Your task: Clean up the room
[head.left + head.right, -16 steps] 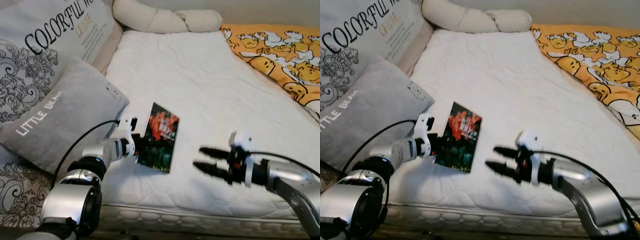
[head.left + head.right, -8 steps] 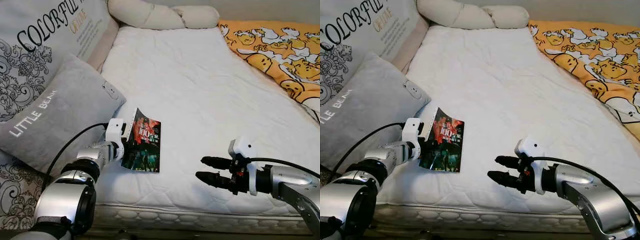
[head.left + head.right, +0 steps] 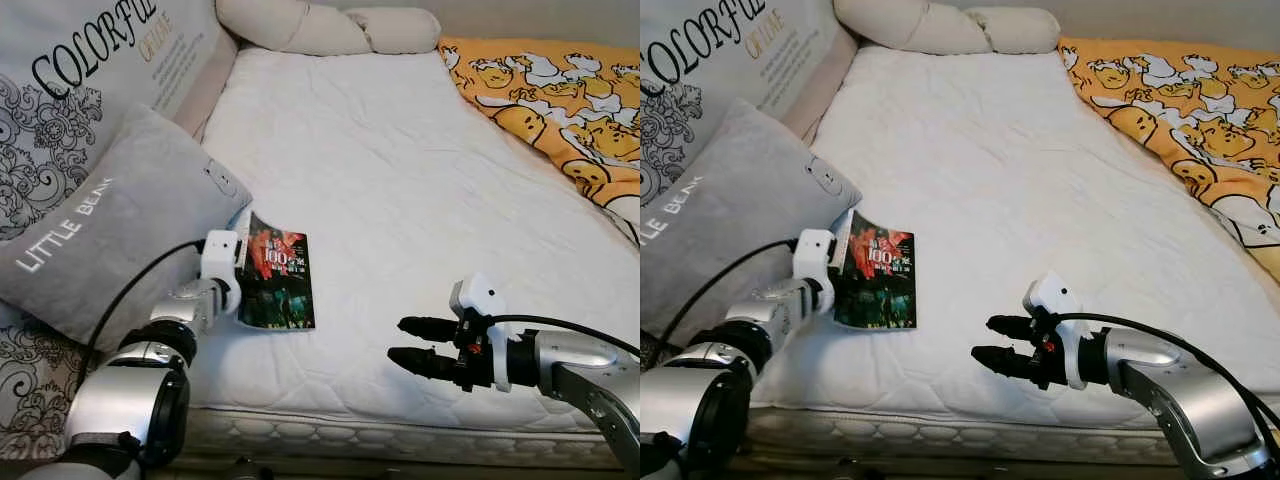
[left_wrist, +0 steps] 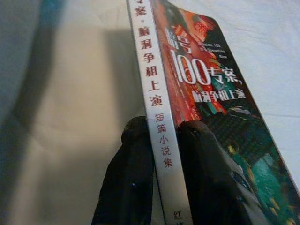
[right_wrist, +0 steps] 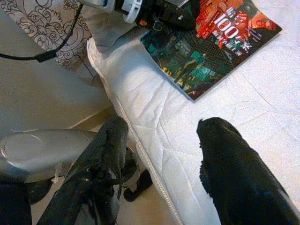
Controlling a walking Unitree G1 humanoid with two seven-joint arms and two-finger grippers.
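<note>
Where the bed (image 3: 400, 150) meets its left edge, two grey pillows lean: a large printed one (image 3: 90, 90) behind, a smaller one (image 3: 110, 230) in front. Just beside the smaller pillow, near the bed's front left corner, the left gripper (image 4: 161, 154) has its fingers clamped on the white spine of a book (image 3: 277, 273), whose dark red and green cover faces up against the white quilted mattress. Further right, the right gripper (image 3: 410, 343) hovers over the bed's front edge, fingers apart and holding nothing. At the bed's far edge lies a cream bolster (image 3: 320, 25). Over the far right corner spreads an orange blanket (image 3: 560, 100) printed with yellow cartoon figures.
</note>
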